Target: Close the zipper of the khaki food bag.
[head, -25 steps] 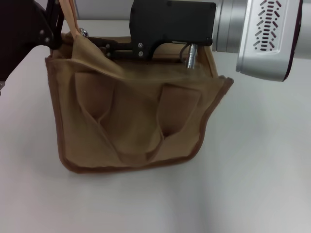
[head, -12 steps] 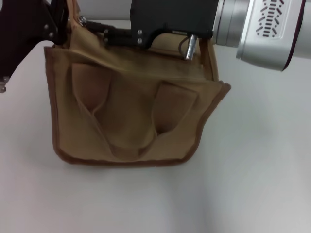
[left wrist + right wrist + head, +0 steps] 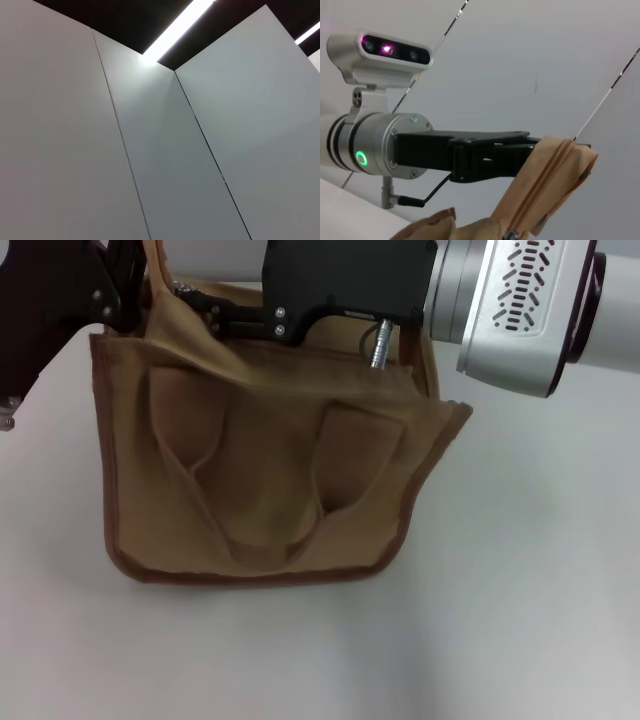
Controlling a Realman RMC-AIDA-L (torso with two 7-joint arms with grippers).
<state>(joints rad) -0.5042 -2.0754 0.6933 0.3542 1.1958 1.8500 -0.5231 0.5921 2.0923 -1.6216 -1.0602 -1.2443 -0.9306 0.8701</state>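
The desk (image 3: 520, 620) carries the bag (image 3: 265, 490), left of centre. The left gripper (image 3: 530, 150), at ten o'clock, has its jaws clamped on the end strap (image 3: 555, 170); keep it taut while the right gripper (image 3: 215, 315), its jaws now open, draws the zipper (image 3: 540, 190) straight toward it. Since earlier, the right arm has shifted left and the bag stands squarer.

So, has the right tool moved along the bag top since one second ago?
Yes. In the head view the right tool has shifted toward the left tool at the khaki food bag corner, which holds the fabric.
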